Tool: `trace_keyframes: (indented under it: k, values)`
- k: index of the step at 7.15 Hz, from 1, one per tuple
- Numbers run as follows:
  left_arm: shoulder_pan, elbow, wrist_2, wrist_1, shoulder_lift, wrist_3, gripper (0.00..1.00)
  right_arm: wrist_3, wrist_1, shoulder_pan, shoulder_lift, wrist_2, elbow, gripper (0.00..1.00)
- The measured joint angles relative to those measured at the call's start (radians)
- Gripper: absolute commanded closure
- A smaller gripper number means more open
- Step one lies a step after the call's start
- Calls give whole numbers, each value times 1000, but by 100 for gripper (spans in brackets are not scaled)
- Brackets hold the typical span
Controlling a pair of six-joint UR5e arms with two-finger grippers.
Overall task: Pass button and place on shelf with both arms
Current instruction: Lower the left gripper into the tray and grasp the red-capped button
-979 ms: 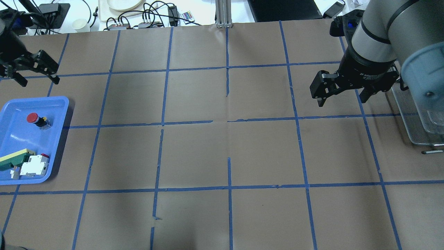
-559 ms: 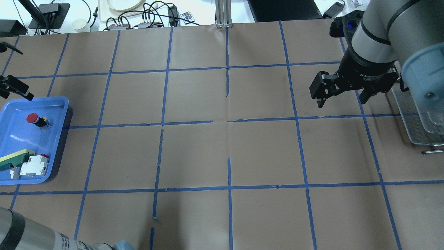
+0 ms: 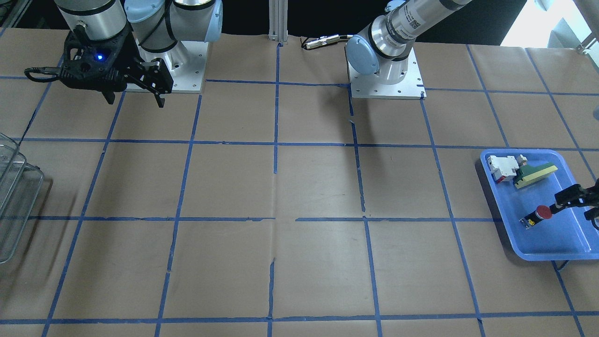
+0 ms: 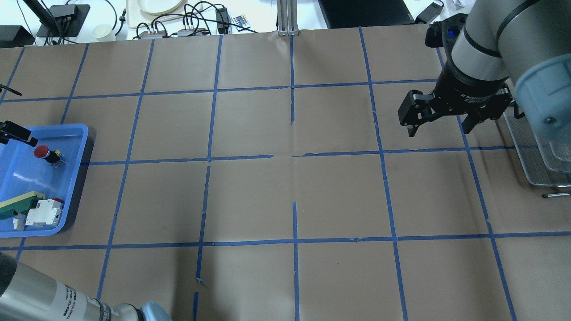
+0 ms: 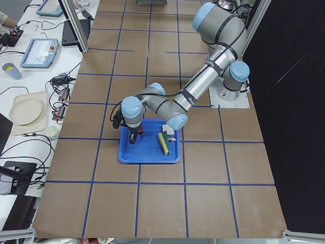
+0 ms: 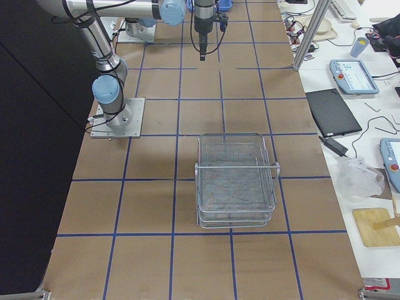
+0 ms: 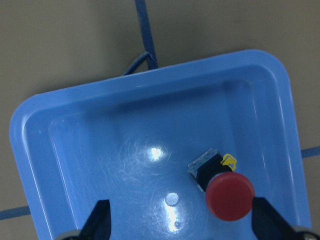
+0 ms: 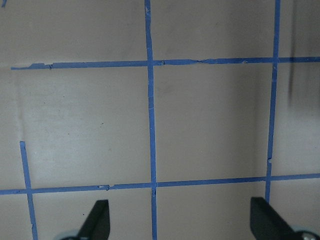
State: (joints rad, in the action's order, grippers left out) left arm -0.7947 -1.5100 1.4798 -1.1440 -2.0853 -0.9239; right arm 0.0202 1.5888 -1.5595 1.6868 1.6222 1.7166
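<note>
The button [image 4: 44, 154], with a red cap and a black body, lies on its side in the blue tray [image 4: 73, 133] at the table's left end. It also shows in the front view [image 3: 537, 215] and in the left wrist view [image 7: 225, 189]. My left gripper [image 7: 182, 222] is open just above the tray, and the button sits between its fingertips, nearer the right one. The gripper shows only in part in the front view [image 3: 580, 205]. My right gripper [image 4: 439, 128] is open, empty and held high near the wire-mesh shelf [image 6: 237, 175]. It sees only bare table in its wrist view [image 8: 182, 220].
A white-and-red block [image 4: 43, 211] and a green-and-yellow wedge [image 4: 18, 205] lie in the tray's near end. The shelf [image 4: 531, 156] stands at the table's right edge, partly behind my right arm. Brown paper with a blue tape grid covers the table.
My left gripper has swung from the back left toward the tray and come down over the button. My left forearm has come into the overhead view's bottom left. My right gripper has barely moved.
</note>
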Motion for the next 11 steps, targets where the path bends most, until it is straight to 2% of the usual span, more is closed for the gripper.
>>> trace_keyframes:
  k: [2, 5, 8, 9, 10, 11]
  values:
    - [-7, -9, -7, -46, 14, 39, 0, 27, 0, 1, -1, -1, 0, 0]
    - [-9, -40, -7, -36, -2, 106, 2, 38, 2, 1, -1, 6, 0, 0]
    - [-12, -85, -5, 30, -1, 149, 16, 38, 2, 1, -1, 11, 1, 0]
    - [-13, -91, -4, 35, 0, 152, 25, 38, 2, 2, -1, 11, 1, 0]
    - [-13, -93, -3, 36, 2, 153, 52, 38, 2, 2, -1, 11, 1, 0]
    - [-14, -94, 2, 35, 4, 151, 72, 38, 2, 2, -1, 11, 1, 0]
